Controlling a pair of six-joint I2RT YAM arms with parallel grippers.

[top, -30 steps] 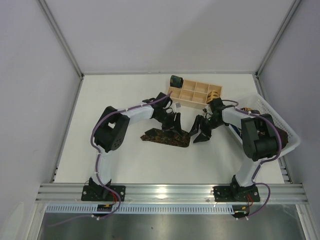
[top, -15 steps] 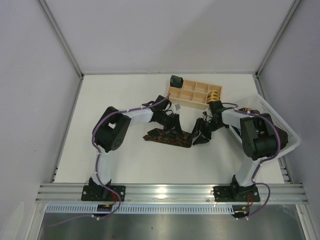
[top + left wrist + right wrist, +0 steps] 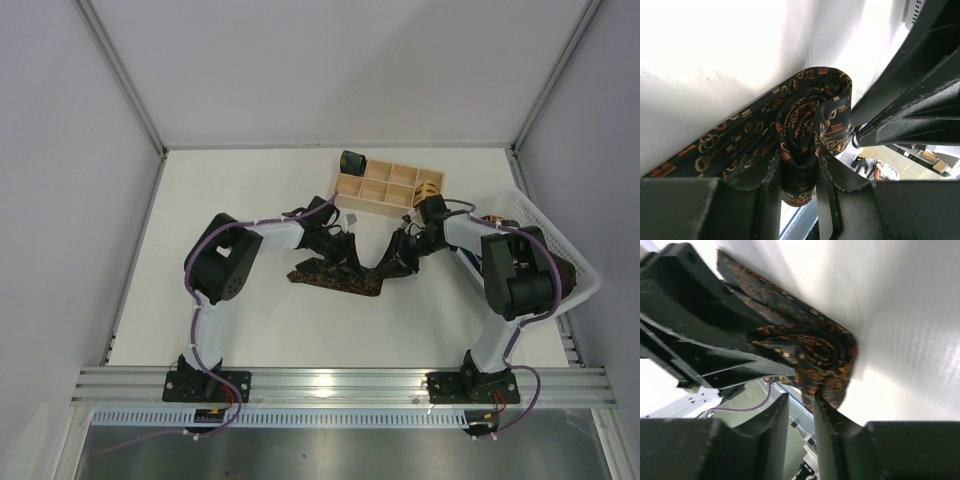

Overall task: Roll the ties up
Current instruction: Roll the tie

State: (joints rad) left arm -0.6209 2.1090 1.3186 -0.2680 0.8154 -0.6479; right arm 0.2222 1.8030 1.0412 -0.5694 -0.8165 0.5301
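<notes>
From where I stood, the tie (image 3: 335,278) lay on the desk (image 3: 240,190) just in front of the wooden tray (image 3: 380,208), on the side toward the arm bases. Its flat tail stretched out past the tray's left end, and its other end was wound into a loose coil below the tray's middle. Both arms met at that coil. The left claw (image 3: 350,262) was drawn in narrow, with a fold of the coil's patterned cloth nipped between its fingers (image 3: 771,192). The right claw (image 3: 400,262) came at the coil from the opposite face, also narrow, and the coil's lower edge dipped into the gap between its fingers (image 3: 774,420). It was still closing, not yet a pinch.

Two finished rolls showed where this one was headed: a green coil (image 3: 352,160) sat at the tray's far left corner and a tan coil (image 3: 428,190) sat at its right end.

To my eye the rolling was under way, with a good length of tail left to take up. Doing it well would mean turning the coil toward the tail while both claws squeezed evenly. The layers should be stacked edge on edge so the roll didn't cone out sideways. The winds already looked slack and a little offset in the left wrist's view, so a loosened pinch could let it spring open.
</notes>
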